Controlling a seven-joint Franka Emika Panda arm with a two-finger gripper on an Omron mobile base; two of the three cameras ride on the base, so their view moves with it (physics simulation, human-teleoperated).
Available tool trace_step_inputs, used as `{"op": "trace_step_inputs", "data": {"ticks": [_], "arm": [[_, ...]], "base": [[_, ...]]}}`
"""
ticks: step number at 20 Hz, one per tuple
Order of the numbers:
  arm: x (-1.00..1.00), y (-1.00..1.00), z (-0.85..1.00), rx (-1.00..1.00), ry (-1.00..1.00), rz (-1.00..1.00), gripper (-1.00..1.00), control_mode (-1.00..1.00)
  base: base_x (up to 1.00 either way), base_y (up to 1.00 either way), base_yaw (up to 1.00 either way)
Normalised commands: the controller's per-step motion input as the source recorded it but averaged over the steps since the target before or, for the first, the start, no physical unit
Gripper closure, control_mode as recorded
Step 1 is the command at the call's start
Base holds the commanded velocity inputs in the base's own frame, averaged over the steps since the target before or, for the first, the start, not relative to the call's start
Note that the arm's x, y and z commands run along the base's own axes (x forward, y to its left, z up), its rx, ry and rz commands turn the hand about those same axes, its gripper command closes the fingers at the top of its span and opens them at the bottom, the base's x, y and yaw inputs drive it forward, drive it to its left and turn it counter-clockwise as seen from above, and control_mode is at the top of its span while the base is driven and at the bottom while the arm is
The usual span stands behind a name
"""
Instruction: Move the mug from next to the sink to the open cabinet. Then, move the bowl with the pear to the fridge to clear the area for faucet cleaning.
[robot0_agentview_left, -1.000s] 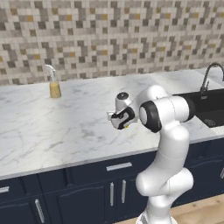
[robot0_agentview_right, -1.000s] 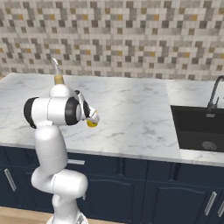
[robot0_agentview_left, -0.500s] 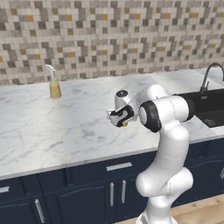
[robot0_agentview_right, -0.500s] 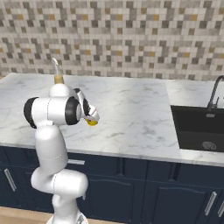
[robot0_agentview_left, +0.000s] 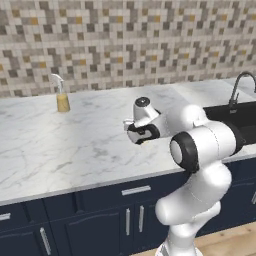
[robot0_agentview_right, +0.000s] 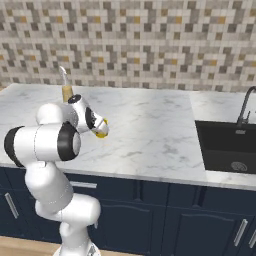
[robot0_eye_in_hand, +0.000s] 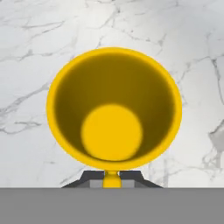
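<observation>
Hand view looks into the held mug (robot0_eye_in_hand: 113, 109), elsewhere barely visible.

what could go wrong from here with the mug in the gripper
1. The gripper pinches the mug by its handle, so a fast swing could twist it loose, and it would drop on the marble counter.
2. The mug is carried low over the counter; dipping further could knock it against the surface.
3. The soap dispenser stands close behind the arm; a wide swing could tip it.
</observation>
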Motion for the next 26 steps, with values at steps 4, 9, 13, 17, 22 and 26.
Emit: {"op": "trace_step_inputs", "data": {"ticks": [4, 9, 13, 17, 22, 26], "arm": [[-0.78, 0.0, 1.0, 0.0, -0.27, -0.02, 1.0, -1.0], [-0.93, -0.02, 1.0, 0.01, -0.28, 0.01, 1.0, -1.0], [0.0, 0.0, 0.0, 0.0, 0.0, 0.0, 1.0, 1.0], [0.0, 0.0, 0.0, 0.0, 0.0, 0.0, 1.0, 1.0], [0.0, 0.0, 0.0, 0.0, 0.0, 0.0, 1.0, 1.0], [0.0, 0.0, 0.0, 0.0, 0.0, 0.0, 1.0, 1.0]], "base": [[0.0, 0.0, 0.0], [0.0, 0.0, 0.0], [-0.98, 0.0, 0.44], [-0.56, 0.0, 0.75], [-0.34, 0.0, 0.81], [-0.1, 0.0, 0.9]]}}
